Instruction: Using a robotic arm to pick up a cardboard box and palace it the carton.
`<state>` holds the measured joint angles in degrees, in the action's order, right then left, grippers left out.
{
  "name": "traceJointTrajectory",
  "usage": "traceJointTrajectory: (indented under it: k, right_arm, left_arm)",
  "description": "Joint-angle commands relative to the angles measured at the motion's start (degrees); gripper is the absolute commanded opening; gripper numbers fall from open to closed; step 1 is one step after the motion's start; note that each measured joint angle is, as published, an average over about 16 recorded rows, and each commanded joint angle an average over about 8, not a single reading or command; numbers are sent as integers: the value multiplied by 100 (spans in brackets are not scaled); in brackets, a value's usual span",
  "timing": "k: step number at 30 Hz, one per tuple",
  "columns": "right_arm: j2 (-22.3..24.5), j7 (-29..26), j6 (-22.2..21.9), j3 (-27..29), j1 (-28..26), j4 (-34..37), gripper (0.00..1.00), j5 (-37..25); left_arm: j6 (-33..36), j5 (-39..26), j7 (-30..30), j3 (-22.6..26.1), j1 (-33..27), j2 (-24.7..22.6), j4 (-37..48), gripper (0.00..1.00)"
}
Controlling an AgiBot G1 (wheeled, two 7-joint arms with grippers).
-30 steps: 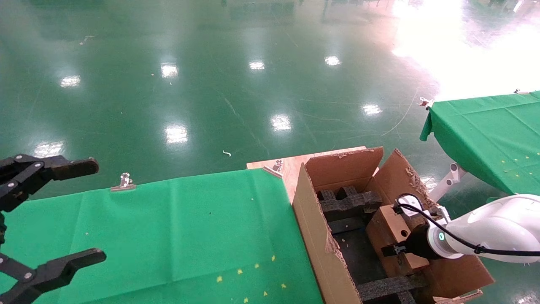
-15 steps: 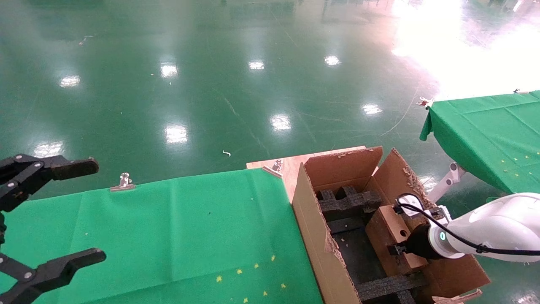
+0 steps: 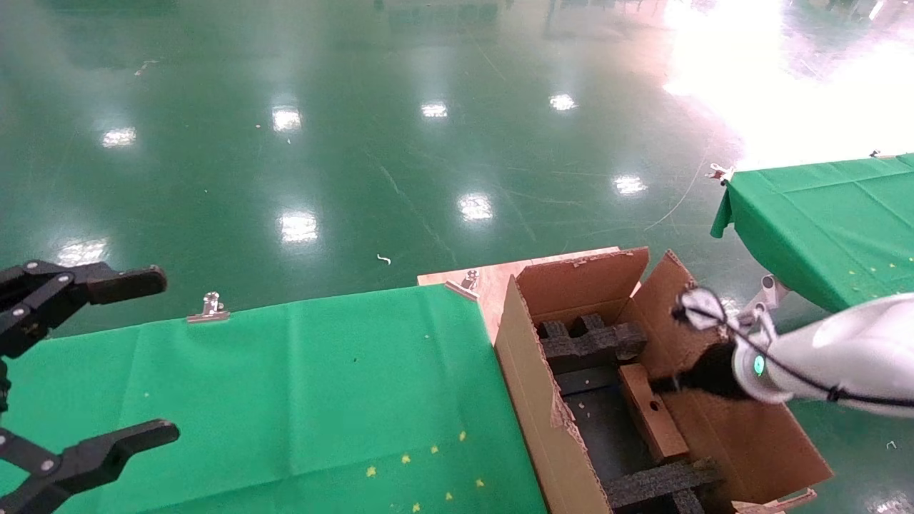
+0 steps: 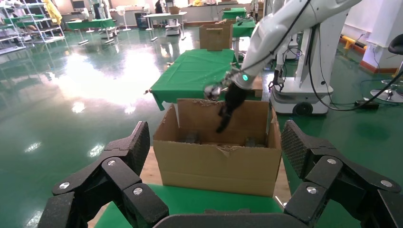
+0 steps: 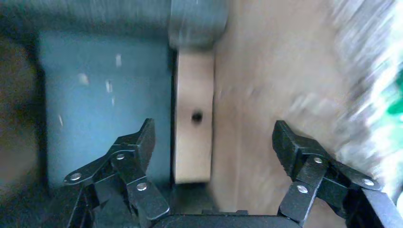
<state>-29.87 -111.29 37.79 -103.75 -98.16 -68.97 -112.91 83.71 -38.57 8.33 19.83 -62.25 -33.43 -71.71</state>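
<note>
Cardboard box below right end effector (apart)

Inside the carton, the cardboard box stands against the right wall, leaving an open floor strip beside it. Foam blocks close the far end and another foam block the near end. The right end effector, spread wide, appears clear above.

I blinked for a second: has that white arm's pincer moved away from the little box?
Yes. The right pincer has let go and lifted off the cardboard box, which now rests inside the carton.
</note>
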Motion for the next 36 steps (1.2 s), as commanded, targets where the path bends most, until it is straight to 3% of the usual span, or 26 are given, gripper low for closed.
traceJointTrajectory:
  k: [1, 5, 9, 13, 18, 21, 25, 31, 36]
  right_arm:
    - [47, -42, 8, 55, -134, -64, 100, -86]
    - [145, 28, -11, 270, -539, -409, 100, -13]
    - [186, 365, -131, 513, -903, -746, 100, 447]
    - [152, 1094, -174, 802, -1212, -888, 100, 1438]
    - [133, 2081, 144, 1186, -1517, -916, 100, 2808]
    - [140, 2417, 366, 1352, -1634, -931, 100, 3310]
    - [143, 2529, 494, 1433, -1694, -940, 100, 3543]
    - [140, 2451, 436, 1410, -1600, -919, 100, 3400]
    - [107, 2806, 640, 1762, -1342, -900, 100, 3564]
  left_arm:
    - [0, 0, 0, 0, 0, 0, 0, 100]
    - [0, 0, 0, 0, 0, 0, 0, 100]
    - [0, 0, 0, 0, 0, 0, 0, 100]
    - [0, 0, 0, 1, 0, 0, 0, 100]
    - [-1, 0, 0, 1, 0, 1, 0, 100]
    - [-1, 1, -1, 0, 0, 1, 0, 100]
    - [-2, 2, -1, 0, 1, 2, 0, 100]
    - [-2, 2, -1, 0, 1, 2, 0, 100]
    - [-2, 3, -1, 1, 1, 3, 0, 100]
